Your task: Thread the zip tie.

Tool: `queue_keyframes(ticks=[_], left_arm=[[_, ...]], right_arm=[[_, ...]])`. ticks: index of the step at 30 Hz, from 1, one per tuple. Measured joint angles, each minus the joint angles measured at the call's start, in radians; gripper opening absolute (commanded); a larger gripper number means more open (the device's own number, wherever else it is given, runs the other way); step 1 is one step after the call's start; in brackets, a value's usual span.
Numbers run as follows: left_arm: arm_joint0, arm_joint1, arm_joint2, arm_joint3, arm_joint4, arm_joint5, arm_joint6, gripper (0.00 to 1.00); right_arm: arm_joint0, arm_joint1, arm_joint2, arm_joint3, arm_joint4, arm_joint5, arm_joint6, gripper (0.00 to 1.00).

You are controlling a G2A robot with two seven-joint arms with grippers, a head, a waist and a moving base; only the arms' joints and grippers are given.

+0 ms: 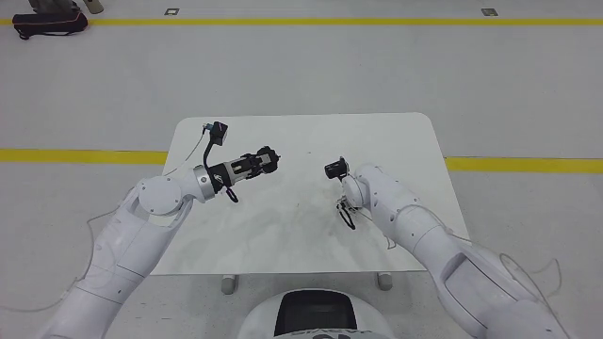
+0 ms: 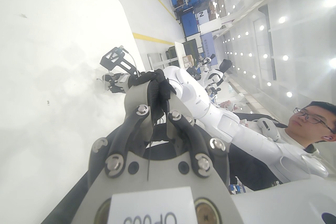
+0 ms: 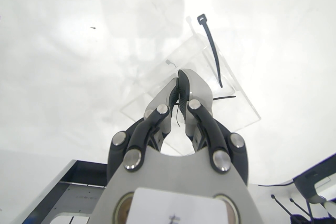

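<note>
The right gripper [image 3: 179, 76], just right of the table's [image 1: 301, 235] middle, has its fingers pinched tight on a thin black zip tie [image 3: 178, 114], over a clear tray [image 3: 236, 109] where a spare tie [image 3: 213, 50] lies. The left gripper [image 2: 157, 80] faces it from the left, apart, fingers pressed together; whether the dark strand [image 2: 148, 156] behind them is a tie I cannot tell. Threading likely needs both tips brought level and the tail fed straight into the head, slowly, without loosening either pinch.

Barely any print here — three scraps
White paper sticker [image 2: 152, 205] on the left gripper [image 2: 157, 82] base: upside-down characters, cut off; white label [image 3: 174, 206] on the right gripper [image 3: 179, 75] base: a partial mark — distant white hall sign [image 2: 201, 14]: one dark capital letter.
</note>
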Motion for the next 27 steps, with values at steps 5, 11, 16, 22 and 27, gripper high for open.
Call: queue_keyframes(ticks=[5,11,16,22,27], left_arm=[[0.000,0.000,0.000,0.000,0.000,0.000,0.000,0.00],[0.000,0.000,0.000,0.000,0.000,0.000,0.000,0.00],[0.000,0.000,0.000,0.000,0.000,0.000,0.000,0.00],[0.000,0.000,0.000,0.000,0.000,0.000,0.000,0.00],[0.000,0.000,0.000,0.000,0.000,0.000,0.000,0.00]], right_arm=[[0.000,-0.003,0.007,-0.015,-0.010,0.006,0.000,0.00],[-0.022,0.019,0.041,-0.104,-0.044,0.024,0.021,0.00],[-0.071,0.054,0.094,-0.230,-0.089,0.044,0.049,0.00],[-0.183,0.114,0.206,-0.446,-0.163,0.048,0.047,0.00],[-0.281,0.152,0.299,-0.618,-0.208,0.031,0.043,0.00]])
